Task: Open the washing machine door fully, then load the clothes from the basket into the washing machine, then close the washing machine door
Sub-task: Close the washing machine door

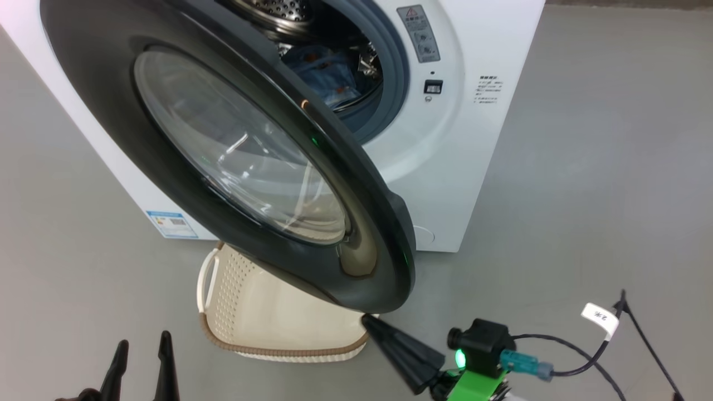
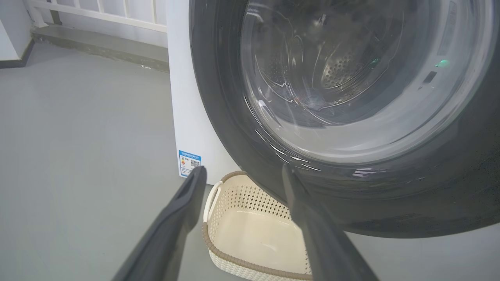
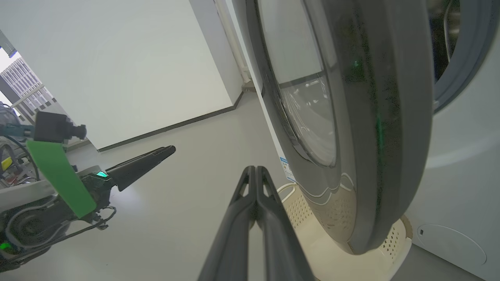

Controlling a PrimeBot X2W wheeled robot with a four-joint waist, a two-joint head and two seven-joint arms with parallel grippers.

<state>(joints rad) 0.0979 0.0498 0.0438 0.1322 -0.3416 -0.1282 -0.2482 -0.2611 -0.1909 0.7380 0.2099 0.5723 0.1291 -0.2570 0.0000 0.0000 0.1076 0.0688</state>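
Observation:
The washing machine [image 1: 490, 39] stands with its door [image 1: 239, 150] swung partly open, black rim and glass bowl facing me. Light-blue clothes [image 1: 328, 72] lie inside the steel drum. The basket [image 1: 267, 350] sits on the floor under the door, holding nothing that I can see. My right gripper [image 1: 369, 322] is shut, its tip just below the door's lower rim; whether it touches I cannot tell. In the right wrist view its fingers [image 3: 256, 173] press together beside the door [image 3: 371, 136]. My left gripper [image 1: 142, 348] is open and holds nothing, at the lower left, pointing toward the basket [image 2: 234, 260].
Grey floor surrounds the machine. A black cable with a white tag [image 1: 599, 318] runs at the lower right. A blue label sticker [image 1: 171, 224] marks the machine's lower left side. A white railing [image 2: 97, 11] and a step lie behind the machine.

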